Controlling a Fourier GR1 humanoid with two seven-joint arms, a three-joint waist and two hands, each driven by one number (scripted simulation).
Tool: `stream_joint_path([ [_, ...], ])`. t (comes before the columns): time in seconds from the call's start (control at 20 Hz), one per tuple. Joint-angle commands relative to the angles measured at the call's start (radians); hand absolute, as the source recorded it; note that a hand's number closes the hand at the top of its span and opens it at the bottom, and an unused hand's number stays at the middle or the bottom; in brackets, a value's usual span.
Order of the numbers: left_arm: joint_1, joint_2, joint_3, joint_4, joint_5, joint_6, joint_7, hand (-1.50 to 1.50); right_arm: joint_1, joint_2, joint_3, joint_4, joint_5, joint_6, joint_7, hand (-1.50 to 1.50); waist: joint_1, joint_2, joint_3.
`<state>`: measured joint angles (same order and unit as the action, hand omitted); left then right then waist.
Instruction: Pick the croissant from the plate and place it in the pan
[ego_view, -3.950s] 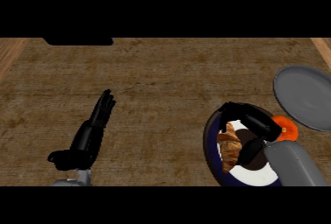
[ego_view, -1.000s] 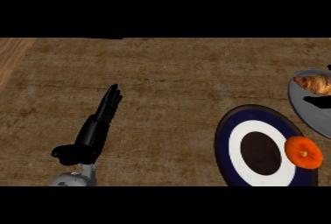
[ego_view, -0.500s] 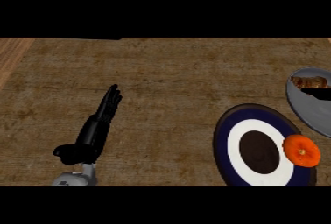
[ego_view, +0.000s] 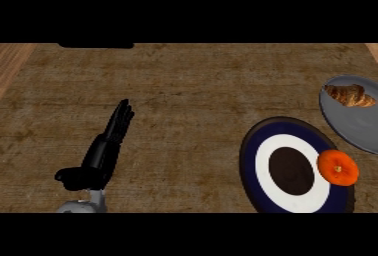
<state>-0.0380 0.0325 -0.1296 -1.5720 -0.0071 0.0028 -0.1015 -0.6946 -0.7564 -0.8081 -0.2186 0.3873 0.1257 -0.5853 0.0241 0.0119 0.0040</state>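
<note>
You've got the croissant (ego_view: 351, 95) lying in the grey pan (ego_view: 353, 125) at the right edge of the counter (ego_view: 184, 90), up near the pan's far end. Just beside the pan sits the plate (ego_view: 255, 150), dark blue rim, white ring, dark centre, with an orange round thing (ego_view: 338, 168) on its right side. Your left hand (ego_view: 103, 150) rests at lower left, fingers straight and together, holding nothing. Your right hand isn't showing.
</note>
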Motion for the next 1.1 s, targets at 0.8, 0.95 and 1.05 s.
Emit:
stream_joint_path([
  [0.8,0.033,0.017,0.028,0.008,0.008,-0.011,-0.024,0.00,0.297,-0.074,0.062,-0.042,-0.079,0.371,-0.283,-1.50,-0.016,-0.008,-0.002],
  [0.95,0.004,-0.016,-0.009,-0.009,-0.023,0.016,0.009,0.00,0.326,-0.019,0.082,-0.054,-0.086,0.353,-0.327,-1.50,-0.018,-0.009,-0.002],
  [1.05,0.033,0.010,0.013,-0.045,0.010,-0.012,0.040,0.00,0.358,-0.079,0.095,-0.083,-0.100,0.423,-0.292,-1.50,-0.024,-0.012,-0.003],
])
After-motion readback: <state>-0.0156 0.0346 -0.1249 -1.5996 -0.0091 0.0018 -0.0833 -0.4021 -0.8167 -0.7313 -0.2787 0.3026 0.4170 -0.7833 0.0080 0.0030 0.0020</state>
